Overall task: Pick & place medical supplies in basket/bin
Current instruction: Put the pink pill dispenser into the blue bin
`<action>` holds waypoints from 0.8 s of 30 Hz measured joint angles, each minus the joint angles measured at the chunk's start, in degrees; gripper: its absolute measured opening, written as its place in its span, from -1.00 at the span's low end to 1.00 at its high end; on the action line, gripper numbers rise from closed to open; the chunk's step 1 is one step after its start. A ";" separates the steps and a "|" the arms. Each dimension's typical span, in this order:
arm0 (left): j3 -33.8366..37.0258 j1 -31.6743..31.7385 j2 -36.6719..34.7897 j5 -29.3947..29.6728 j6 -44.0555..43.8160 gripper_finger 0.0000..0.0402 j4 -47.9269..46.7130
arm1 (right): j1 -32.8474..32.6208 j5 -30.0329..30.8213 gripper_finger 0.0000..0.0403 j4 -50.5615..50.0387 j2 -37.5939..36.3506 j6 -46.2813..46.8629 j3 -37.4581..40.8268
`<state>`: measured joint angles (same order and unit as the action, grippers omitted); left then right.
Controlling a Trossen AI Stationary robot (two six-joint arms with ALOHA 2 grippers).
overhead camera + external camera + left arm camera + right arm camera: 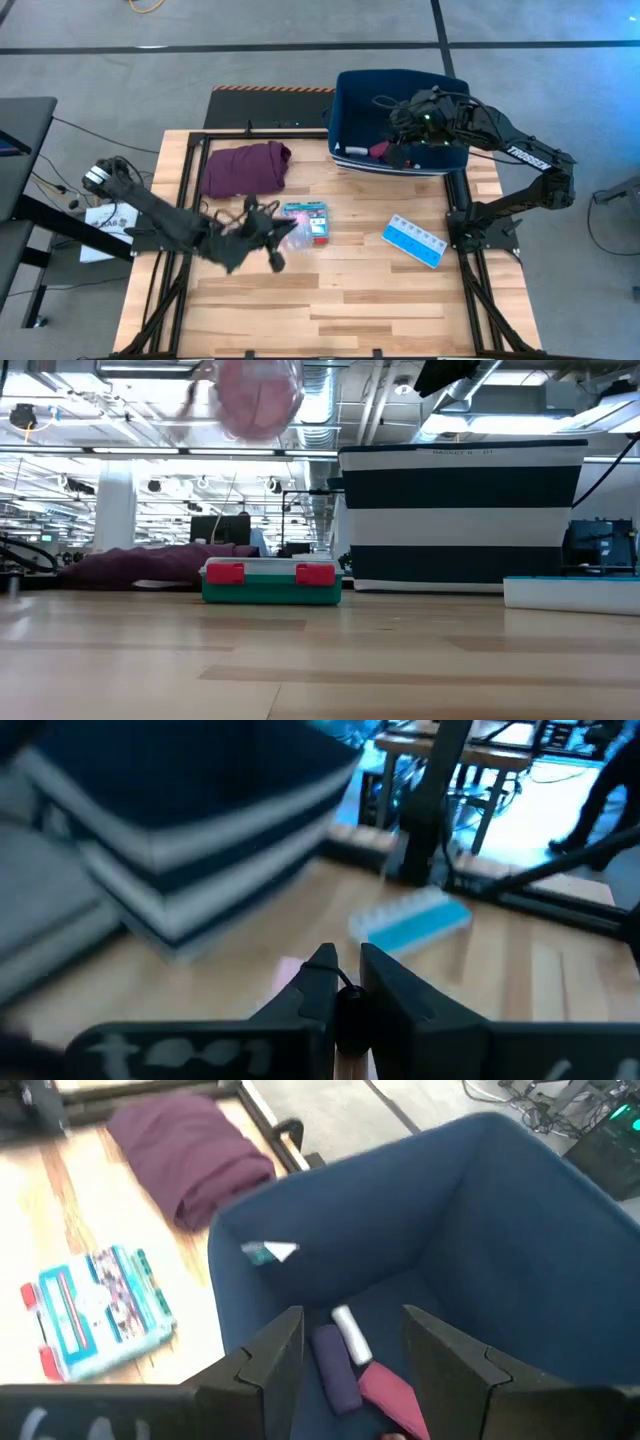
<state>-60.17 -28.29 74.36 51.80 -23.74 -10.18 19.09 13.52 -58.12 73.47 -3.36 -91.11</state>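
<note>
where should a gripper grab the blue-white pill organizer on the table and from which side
Probably from straight above, jaws closing across its two long edges near the middle. The pill organizer lies flat on the table as a long, narrow bar, angled, with bare wood along both long sides. Its narrow width suits the jaws; the length likely would not.
</note>
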 joint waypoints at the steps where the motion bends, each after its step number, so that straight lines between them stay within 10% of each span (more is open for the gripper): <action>1: -2.41 1.67 0.00 -1.78 3.65 -0.92 -0.08 | 0.00 0.00 -0.21 -0.64 0.00 -0.48 0.00; 12: -23.82 23.15 11.20 -17.97 22.94 -0.92 0.96 | -1.15 -0.13 -0.21 -16.96 -2.02 -1.26 0.06; 24: -56.46 42.70 40.27 -37.40 27.03 -0.92 -0.75 | -4.39 1.73 -0.21 -25.14 -7.84 4.49 0.02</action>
<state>-116.64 14.41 114.64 14.40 3.29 -10.93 14.70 15.25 -83.26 65.64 1.14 -91.09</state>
